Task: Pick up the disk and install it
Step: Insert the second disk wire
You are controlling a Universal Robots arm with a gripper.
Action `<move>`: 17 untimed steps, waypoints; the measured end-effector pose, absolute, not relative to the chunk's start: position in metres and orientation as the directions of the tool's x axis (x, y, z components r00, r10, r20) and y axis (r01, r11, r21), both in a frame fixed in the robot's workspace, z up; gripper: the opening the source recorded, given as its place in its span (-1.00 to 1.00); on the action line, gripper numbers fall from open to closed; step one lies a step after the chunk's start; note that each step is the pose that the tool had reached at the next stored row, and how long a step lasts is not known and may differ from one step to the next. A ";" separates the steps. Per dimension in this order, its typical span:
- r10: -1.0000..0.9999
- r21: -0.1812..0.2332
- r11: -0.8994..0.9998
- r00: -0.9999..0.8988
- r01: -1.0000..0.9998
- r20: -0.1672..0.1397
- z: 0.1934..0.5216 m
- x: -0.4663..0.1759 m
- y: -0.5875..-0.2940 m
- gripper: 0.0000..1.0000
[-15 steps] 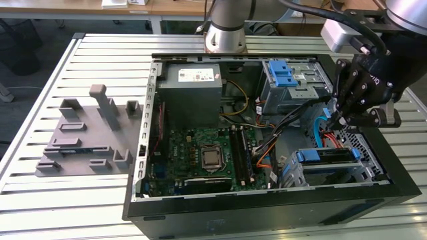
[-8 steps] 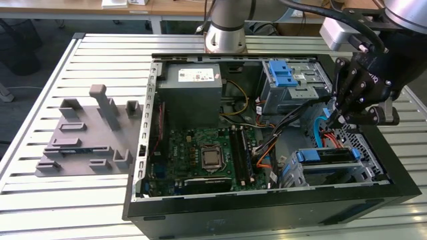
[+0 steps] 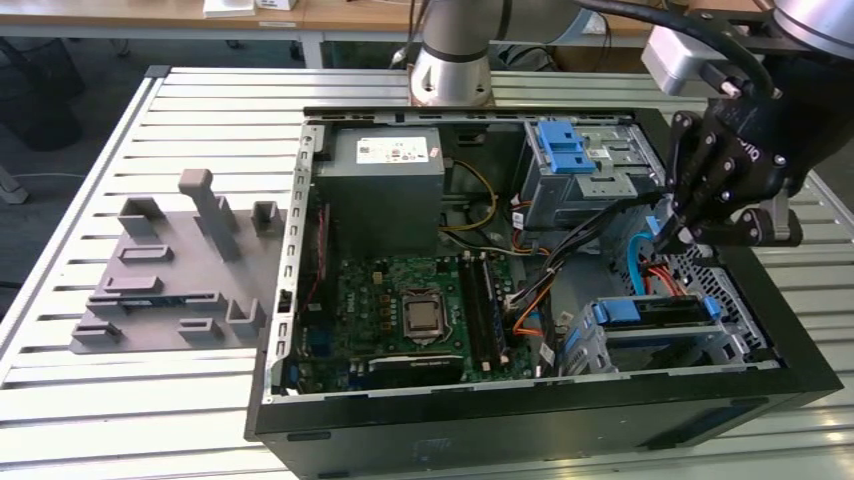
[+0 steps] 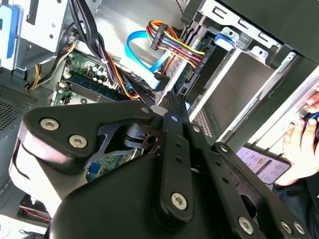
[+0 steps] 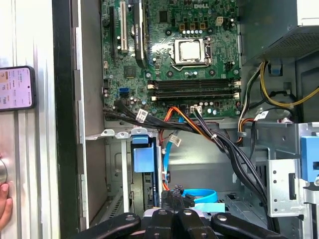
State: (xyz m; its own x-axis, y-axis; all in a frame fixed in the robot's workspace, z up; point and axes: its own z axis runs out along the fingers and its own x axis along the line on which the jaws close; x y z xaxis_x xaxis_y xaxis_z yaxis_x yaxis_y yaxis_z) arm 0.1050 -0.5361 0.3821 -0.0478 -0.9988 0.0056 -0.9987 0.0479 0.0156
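Looking down from the exterior view, we see the arm reaching in from the far edge of the desk (image 3: pixel 80 240) and bending over the open computer case (image 3: pixel 534 420), its wrist on the exterior view's right. The black gripper (image 3: pixel 687 235) hangs fingers-down just inside the case wall on that side, above the red and blue cables. In the exterior view the fingers appear drawn close together at their tips, with nothing visibly between them; in both wrist views the linkages block the tips, so we cannot tell for certain whether they are pressed fully together.

The disk (image 3: pixel 650 312) sits in the drive cage at the near corner of the case on the exterior view's right, its blue rail facing up, just below and nearer the camera than the gripper. We also see its blue end (image 5: pixel 143 159) in the first wrist view, seated in the bay beside the motherboard (image 5: pixel 174 50).

A grey fixture block (image 3: pixel 174 270) lies on the desk, well apart, on the exterior view's left. A phone (image 5: pixel 16 88) rests outside the case, with a person's hand (image 4: pixel 299 149) near it.
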 end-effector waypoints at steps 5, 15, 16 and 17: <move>-0.999 0.016 0.048 -0.048 -0.999 0.008 0.384 0.105 -0.531 -0.79; -0.998 0.015 0.048 -0.048 -0.999 0.031 0.382 0.105 -0.523 -0.52; -0.998 0.015 0.048 -0.048 -0.999 0.033 0.382 0.105 -0.521 -0.52; -0.998 0.015 0.048 -0.048 -0.999 0.034 0.382 0.105 -0.520 -0.52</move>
State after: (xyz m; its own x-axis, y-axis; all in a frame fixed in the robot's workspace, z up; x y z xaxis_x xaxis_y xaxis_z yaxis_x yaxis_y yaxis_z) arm 0.1052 -0.5199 0.3818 -0.0478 -0.9983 0.0339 -0.9987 0.0483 0.0155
